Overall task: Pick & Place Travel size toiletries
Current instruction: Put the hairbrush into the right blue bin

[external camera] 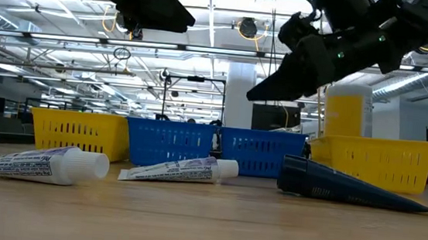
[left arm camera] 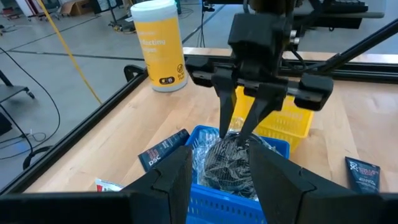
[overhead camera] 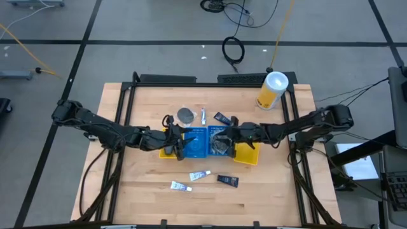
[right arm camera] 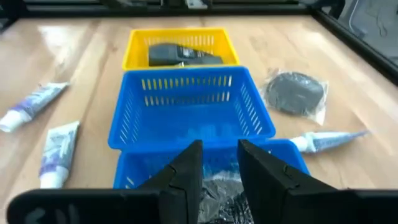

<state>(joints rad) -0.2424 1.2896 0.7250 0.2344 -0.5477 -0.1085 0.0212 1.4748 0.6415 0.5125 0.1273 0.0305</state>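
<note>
The right gripper (left arm camera: 239,134) has its jaws narrow and empty above a crinkly grey bundle (left arm camera: 227,163) in a blue bin (left arm camera: 267,149). Both wrist views show this.

The left gripper (overhead camera: 179,145) hangs over the bins, jaws apart, holding nothing.

The right wrist view shows a dark packet (right arm camera: 180,55) in a yellow bin (right arm camera: 180,38) beyond its jaws, and a round bundle (right arm camera: 294,93) on the table.

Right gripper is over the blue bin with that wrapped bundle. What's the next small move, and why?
Probably move the right gripper away. In the left wrist view its fingers are above the grey-black wrapped bundle, which already sits inside the blue bin, so moving away should leave it there. The left gripper waits over the neighbouring bins.
</note>
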